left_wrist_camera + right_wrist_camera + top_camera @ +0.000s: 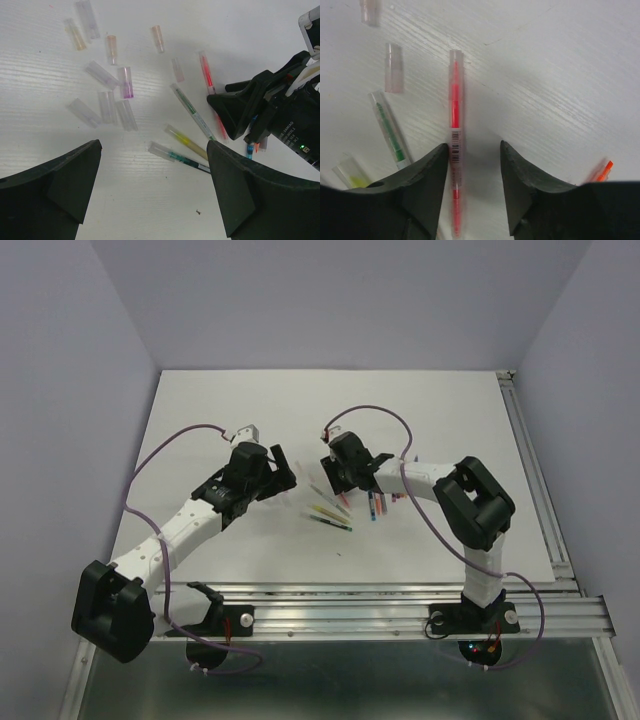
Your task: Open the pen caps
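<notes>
White table (250, 400), aluminium rail (350, 605) at near edge, pale grey walls (60, 340)

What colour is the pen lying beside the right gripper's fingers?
Red, inside a clear barrel. The pen shows best in the right wrist view.

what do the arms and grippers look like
Both the left arm and right arm have white links between black joint housings, each trailed by a looping purple cable. The left gripper and right gripper carry matte black, wedge-shaped fingers. The right gripper's body bears small white lettering and a green light.
</notes>
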Action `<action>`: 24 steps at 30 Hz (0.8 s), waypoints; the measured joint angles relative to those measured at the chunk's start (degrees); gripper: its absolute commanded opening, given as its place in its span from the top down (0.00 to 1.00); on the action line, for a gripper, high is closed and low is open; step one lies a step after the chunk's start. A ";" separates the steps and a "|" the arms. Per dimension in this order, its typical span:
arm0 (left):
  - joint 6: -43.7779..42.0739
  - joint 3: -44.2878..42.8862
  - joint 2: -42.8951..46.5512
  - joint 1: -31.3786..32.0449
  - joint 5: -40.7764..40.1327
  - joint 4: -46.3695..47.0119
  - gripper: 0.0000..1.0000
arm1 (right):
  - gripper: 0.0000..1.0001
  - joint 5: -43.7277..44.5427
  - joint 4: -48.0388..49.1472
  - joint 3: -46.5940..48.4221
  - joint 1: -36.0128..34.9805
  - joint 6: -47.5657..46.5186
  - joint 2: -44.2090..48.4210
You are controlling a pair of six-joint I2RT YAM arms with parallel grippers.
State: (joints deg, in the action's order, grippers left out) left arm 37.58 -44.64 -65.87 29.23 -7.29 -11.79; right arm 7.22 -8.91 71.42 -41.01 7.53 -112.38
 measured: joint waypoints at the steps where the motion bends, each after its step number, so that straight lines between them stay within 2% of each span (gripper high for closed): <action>1: 0.00 0.00 0.00 0.00 0.00 -0.02 0.01 | 0.59 0.00 0.52 -0.22 -0.26 0.52 0.00; 9: 0.00 0.04 -0.24 0.00 0.00 0.15 0.01 | 0.88 0.31 5.03 -3.02 -1.07 3.76 0.68; 12: 0.02 0.17 -0.37 0.00 0.20 0.55 0.01 | 0.94 0.63 5.09 -3.04 -1.14 4.31 0.68; 13: 0.02 0.31 -0.37 0.00 0.31 0.68 0.01 | 0.99 0.81 5.09 -3.04 -1.11 4.37 0.72; 19: 0.11 0.94 -0.26 0.00 1.92 1.46 0.01 | 0.99 2.23 6.67 -5.40 -1.14 3.41 2.36; 24: 0.87 2.82 3.89 0.02 4.61 3.78 0.02 | 0.99 1.62 10.47 -13.18 -1.25 2.21 10.12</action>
State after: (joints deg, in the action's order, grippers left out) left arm 38.46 -41.82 -61.98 29.26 -2.68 -8.01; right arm 8.84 1.56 58.24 -42.26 9.74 -102.26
